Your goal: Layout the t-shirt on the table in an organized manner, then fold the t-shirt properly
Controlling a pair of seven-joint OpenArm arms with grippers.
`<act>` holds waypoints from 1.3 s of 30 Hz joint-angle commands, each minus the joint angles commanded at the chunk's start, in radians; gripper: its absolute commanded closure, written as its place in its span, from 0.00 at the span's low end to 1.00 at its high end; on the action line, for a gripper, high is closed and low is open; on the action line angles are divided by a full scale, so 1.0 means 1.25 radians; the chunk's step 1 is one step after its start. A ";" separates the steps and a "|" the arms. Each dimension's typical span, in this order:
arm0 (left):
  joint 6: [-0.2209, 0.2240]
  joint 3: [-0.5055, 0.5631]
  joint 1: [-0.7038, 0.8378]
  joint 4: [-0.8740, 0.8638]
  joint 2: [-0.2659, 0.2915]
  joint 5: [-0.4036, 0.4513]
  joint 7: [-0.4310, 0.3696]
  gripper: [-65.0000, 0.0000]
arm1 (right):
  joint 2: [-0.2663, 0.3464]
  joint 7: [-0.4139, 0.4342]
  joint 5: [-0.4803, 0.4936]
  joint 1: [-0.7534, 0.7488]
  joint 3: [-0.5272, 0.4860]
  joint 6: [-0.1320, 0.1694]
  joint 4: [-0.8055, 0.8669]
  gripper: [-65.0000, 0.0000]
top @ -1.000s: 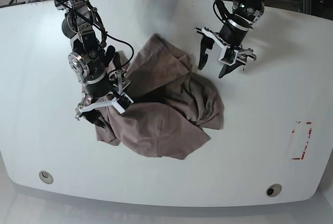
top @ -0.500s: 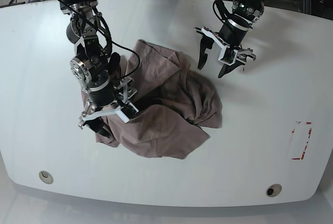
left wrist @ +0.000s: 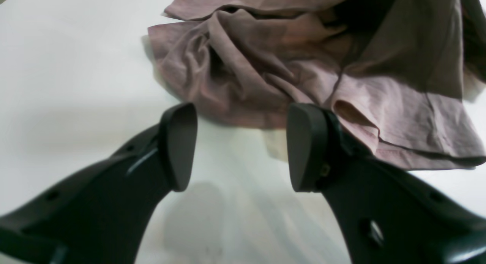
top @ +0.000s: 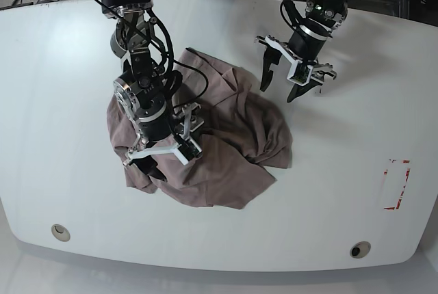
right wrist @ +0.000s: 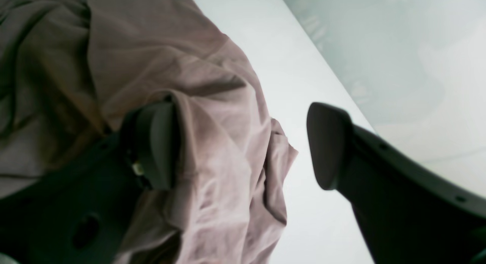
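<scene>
- Currently the dusty mauve-brown cotton t-shirt [top: 212,137] lies bunched in a rumpled heap on the glossy white tabletop [top: 55,75], roughly mid-table and nearer the left edge than the right edge in the base view; no sleeve or hem line is laid out flat yet, so the layout step looks barely begun.
- Right gripper [top: 163,152] sits low over the heap's near-left part. In the right wrist view its jaws stand wide apart: one fingertip [right wrist: 155,142] is pressed against or tucked under a fold of cloth, the other is over bare table. Nothing is pinched between them.
- Judgement: that placement suits hooking an outer fold so the cloth can be dragged towards the left edge and spread.
- Right arm pose: reaching in from the far edge, wrist bent steeply down.
- Left gripper [top: 295,74] hangs beside the heap's far-right edge, jaws spread, holding nothing; the left wrist view shows a hemmed flap just beyond the fingertips [left wrist: 178,142].
- Judgement: it appears staged to take that flap next.
</scene>
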 joint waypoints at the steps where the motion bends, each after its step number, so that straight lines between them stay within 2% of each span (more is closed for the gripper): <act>1: 0.000 0.000 0.000 0.000 -0.001 0.000 0.000 0.46 | 0.000 0.000 0.000 0.004 0.000 0.000 -0.004 0.26; 5: 0.000 0.000 0.002 0.000 -0.001 0.000 0.000 0.46 | 0.018 0.000 0.000 0.006 0.001 0.000 -0.014 0.28; 7: 0.000 0.000 0.002 0.000 -0.001 0.000 0.000 0.46 | 0.031 0.000 0.000 0.006 0.001 0.000 -0.016 0.33; 9: 0.000 0.000 0.002 0.000 -0.001 0.000 0.000 0.46 | 0.038 0.000 0.001 0.006 0.001 0.001 -0.016 0.49; 10: 0.000 0.000 0.002 0.000 -0.001 0.000 0.000 0.46 | 0.038 0.000 0.001 0.006 0.001 0.001 -0.016 0.53; 11: 0.000 0.000 0.002 0.000 -0.004 0.000 0.000 0.46 | 0.038 0.000 0.001 0.006 0.001 0.001 -0.016 0.68; 13: 0.000 0.000 0.002 0.000 -0.010 0.000 0.000 0.46 | 0.038 0.000 0.001 0.006 0.001 0.001 -0.016 0.83; 14: 0.000 0.000 0.002 0.000 -0.014 0.000 0.000 0.46 | 0.038 -0.001 0.000 0.006 0.001 0.001 -0.016 0.95; 15: 0.000 0.000 0.002 0.000 -0.014 0.000 0.000 0.46 | 0.038 -0.001 0.000 0.006 0.001 0.001 -0.016 0.99; 27: 0.000 0.000 0.000 0.000 -0.011 0.000 0.000 0.46 | 0.060 -0.005 0.000 0.002 0.004 0.000 0.042 1.00; 29: -0.001 0.001 -0.001 0.001 -0.011 0.000 0.000 0.46 | 0.060 -0.032 -0.001 0.002 0.006 -0.001 0.077 1.00; 35: -0.002 0.006 -0.002 0.006 -0.005 -0.006 0.000 0.46 | 0.056 -0.052 -0.001 0.002 0.064 0.001 0.145 1.00; 39: -0.005 0.007 -0.011 0.006 0.022 -0.006 0.000 0.46 | 0.056 -0.052 -0.001 0.002 0.101 0.001 0.153 1.00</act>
